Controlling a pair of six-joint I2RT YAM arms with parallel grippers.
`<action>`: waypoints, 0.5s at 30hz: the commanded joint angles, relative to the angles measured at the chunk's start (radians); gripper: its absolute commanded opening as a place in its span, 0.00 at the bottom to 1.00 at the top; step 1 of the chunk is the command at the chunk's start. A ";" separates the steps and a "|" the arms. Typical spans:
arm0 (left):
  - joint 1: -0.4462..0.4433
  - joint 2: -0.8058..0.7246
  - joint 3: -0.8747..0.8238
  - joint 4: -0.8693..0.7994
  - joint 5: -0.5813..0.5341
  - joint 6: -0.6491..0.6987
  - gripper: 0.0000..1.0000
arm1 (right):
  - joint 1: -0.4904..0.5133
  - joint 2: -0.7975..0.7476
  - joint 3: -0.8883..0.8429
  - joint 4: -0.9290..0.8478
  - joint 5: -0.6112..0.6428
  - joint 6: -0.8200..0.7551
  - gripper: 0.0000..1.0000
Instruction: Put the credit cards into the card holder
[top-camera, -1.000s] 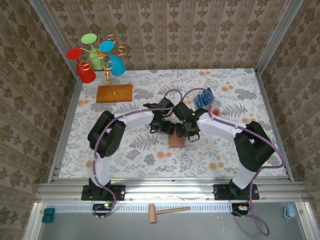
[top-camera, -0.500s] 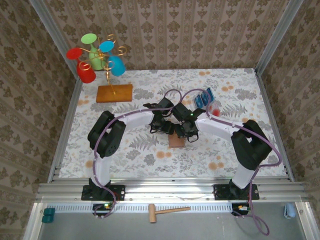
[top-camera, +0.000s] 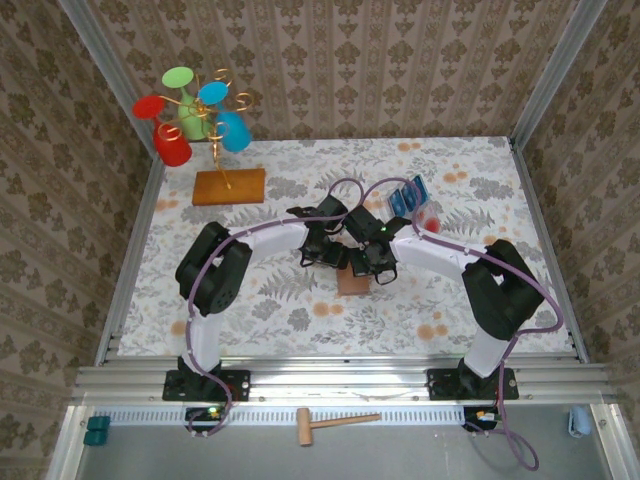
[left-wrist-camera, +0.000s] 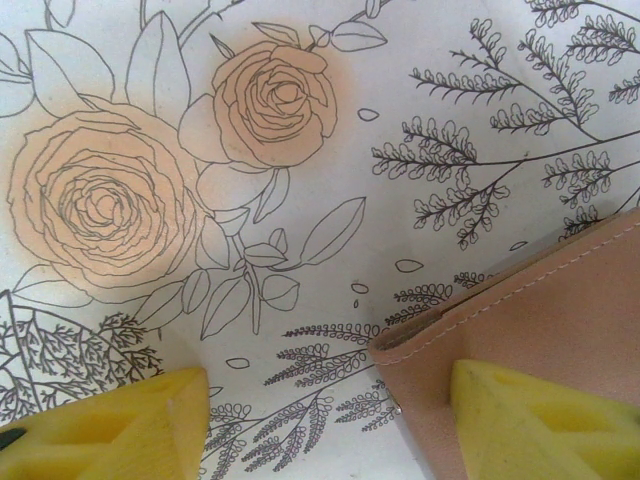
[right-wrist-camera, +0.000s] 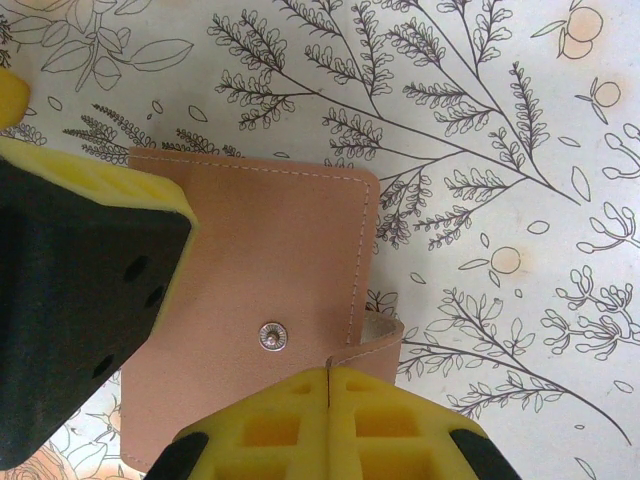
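The right tool (right-wrist-camera: 328, 385) has its yellow foam pads pressed together at the strap tab of the flat, square, tan-brown leather-like card holder (right-wrist-camera: 270, 250). Whether the tab is pinched cannot be told. A round metal snap stud (right-wrist-camera: 272, 337) sits just beside the tab, too small to read. The left tool (left-wrist-camera: 328, 375) stands apart, one pad over the card holder's stitched, rounded corner and the other over the white flower-printed table (left-wrist-camera: 450, 120). The card holder lies mid-table between both tools. The thin blue rectangular credit cards (top-camera: 408, 195) stand in a clear plastic tray (top-camera: 428, 218) farther back, their pale markings unreadable. Bare table lies open on the near side and left. An orange-brown wooden slab (top-camera: 229, 186) sits far left.
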 joint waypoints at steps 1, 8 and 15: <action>-0.023 0.040 -0.012 0.011 0.019 0.011 0.65 | 0.004 -0.011 0.005 -0.029 0.028 -0.008 0.00; -0.025 0.041 -0.011 0.012 0.019 0.013 0.65 | 0.001 -0.010 0.008 0.004 -0.017 0.007 0.00; -0.027 0.044 -0.011 0.012 0.021 0.016 0.65 | -0.002 0.029 0.025 0.035 -0.041 0.022 0.00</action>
